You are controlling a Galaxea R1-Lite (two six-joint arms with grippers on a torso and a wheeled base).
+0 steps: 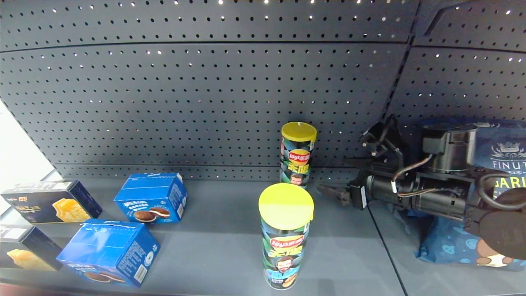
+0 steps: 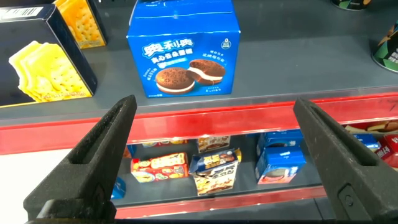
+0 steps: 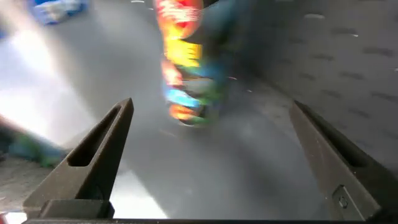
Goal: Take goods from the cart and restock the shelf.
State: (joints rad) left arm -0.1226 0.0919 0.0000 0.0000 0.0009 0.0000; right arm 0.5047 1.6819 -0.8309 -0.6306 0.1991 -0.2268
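Front can (image 1: pixel 286 238) on shelf (image 1: pixel 213 234), rear can (image 1: pixel 298 154) behind it — boxes (image 1: pixel 151 198) to their left, bag (image 1: pixel 444 246) right, right pincer (image 1: pixel 324 189) by rear can.

The right arm (image 1: pixel 435 193) is black, with round motor housings and thin cables, perhaps brown and white. The left gripper (image 2: pixel 214 106) has black, wedge-shaped fingers (image 2: pixel 99 155)

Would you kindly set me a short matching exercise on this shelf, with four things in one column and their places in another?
Things:
1. front chip can
2. rear chip can
3. right gripper
4. blue snack bag

Places:
A. standing against the pegboard
B. at the far right of the shelf
C. standing near the front edge, mid-shelf
D. open, level with the back can, on its right

Pairs: 1-C, 2-A, 3-D, 4-B
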